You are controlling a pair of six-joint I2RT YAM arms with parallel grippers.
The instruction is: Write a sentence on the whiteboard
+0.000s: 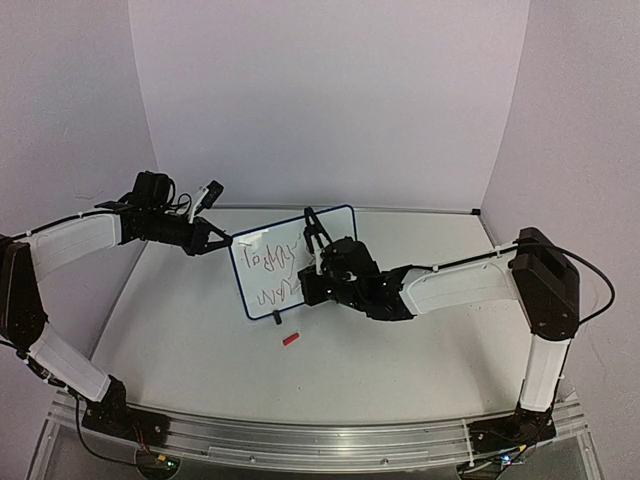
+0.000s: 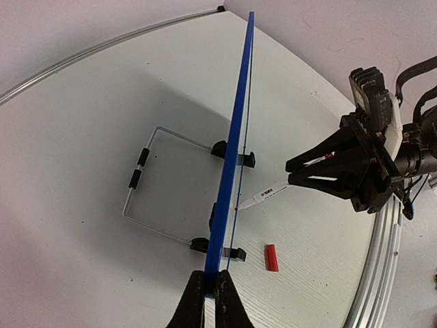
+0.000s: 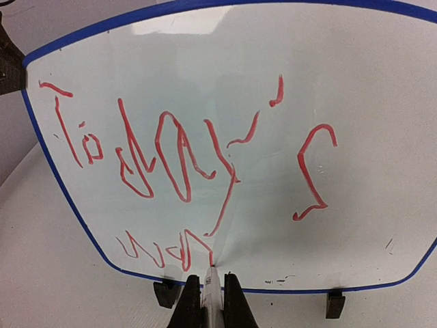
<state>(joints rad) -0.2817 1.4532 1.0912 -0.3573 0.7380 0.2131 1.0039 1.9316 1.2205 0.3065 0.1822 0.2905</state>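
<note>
A flat white tabletop with a faint wood-grain texture [image 1: 200, 340] forms the working surface. Its far edge is bordered by a thin, curved silver metal strip [image 2: 102, 48] that ends at a small black corner clip [image 2: 220, 9], and a long ribbed aluminium rail [image 1: 330, 440] runs along its near edge. Three plain, matte, pale lilac wall panels enclose it, a back panel [image 1: 330, 90], a left panel [image 1: 60, 100] and a right panel [image 1: 580, 120], meeting at vertical seams. Lighting is soft and even, with only faint grey shadows on the tabletop.
</note>
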